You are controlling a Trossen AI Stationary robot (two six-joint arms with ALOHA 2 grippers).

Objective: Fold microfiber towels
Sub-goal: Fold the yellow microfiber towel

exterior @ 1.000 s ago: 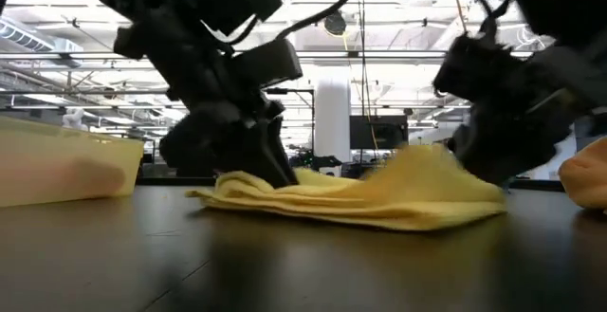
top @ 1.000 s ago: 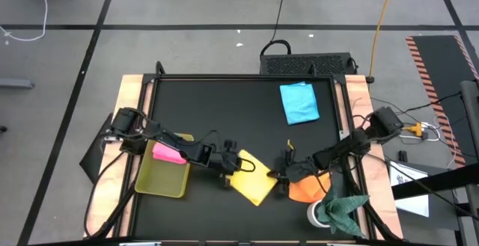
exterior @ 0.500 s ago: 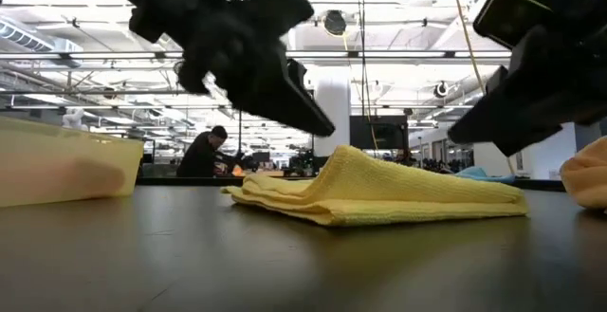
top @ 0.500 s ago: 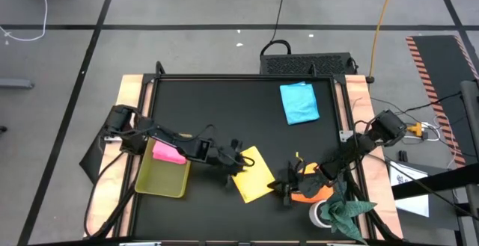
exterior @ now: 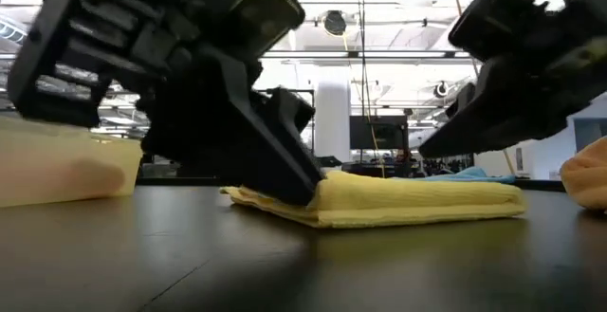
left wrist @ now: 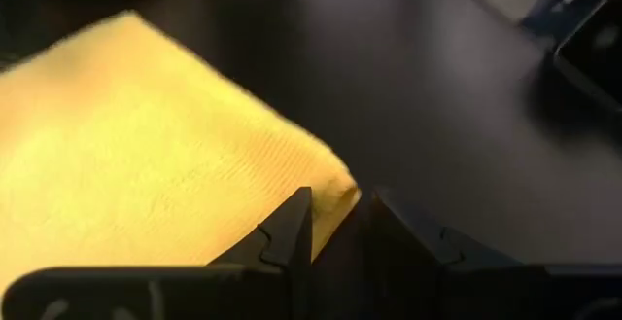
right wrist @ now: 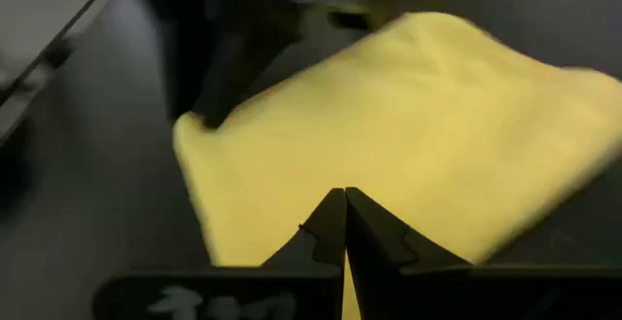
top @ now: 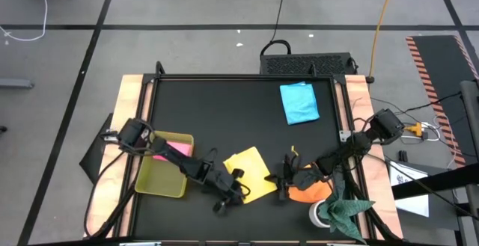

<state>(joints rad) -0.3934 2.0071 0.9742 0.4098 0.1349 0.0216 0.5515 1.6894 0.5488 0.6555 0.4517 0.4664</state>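
High view: pink towel (top: pixel 171 149) lies in the tray (top: pixel 162 179). Left gripper (top: pixel 230 195) is open at the yellow towel's (top: pixel 251 173) near corner, folded at table (top: pixel 224 119) front-centre. Right gripper (top: pixel 283 185), fingers together, sits beside the orange towel (top: pixel 308 192); blue towel (top: pixel 299 102) at the back, right of centre.

Even overhead light, soft shadows; low view backlit by ceiling strips, arms dark and blurred; wrist views soft-focus.
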